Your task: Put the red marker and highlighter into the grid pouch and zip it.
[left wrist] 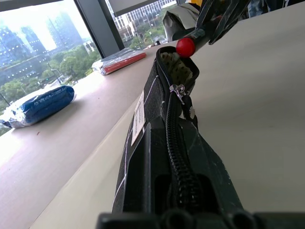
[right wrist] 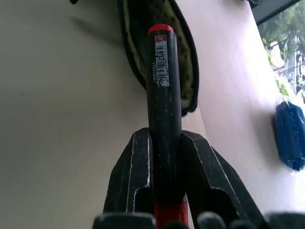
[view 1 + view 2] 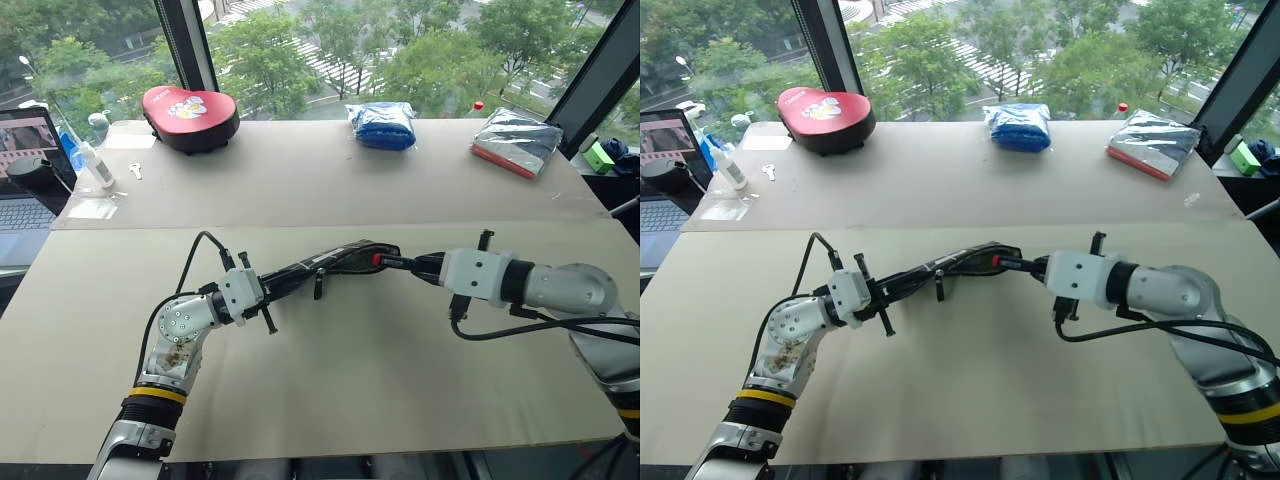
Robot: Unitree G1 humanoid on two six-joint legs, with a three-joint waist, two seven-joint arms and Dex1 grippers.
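My left gripper point(image 3: 283, 276) is shut on one end of the grid pouch point(image 3: 335, 260) and holds it above the table, its open mouth toward the right arm. The zipper runs along the pouch point(image 1: 157, 109) with its pull near the open end. My right gripper point(image 3: 412, 265) is shut on the red marker point(image 3: 386, 261). The black-bodied marker point(image 2: 163, 95) points into the pouch's pale-lined mouth point(image 2: 188, 71), its red-rimmed tip right at the opening. From the left wrist the marker's red end point(image 1: 185, 46) sits at the mouth. The highlighter is out of view.
Along the far side of the table point(image 3: 350, 380) lie a red pad point(image 3: 190, 115), a blue bag point(image 3: 383, 125) and a silver packet with a red edge point(image 3: 517, 140). A laptop point(image 3: 20, 170), a white bottle point(image 3: 95, 165) and a key point(image 3: 135, 171) sit far left.
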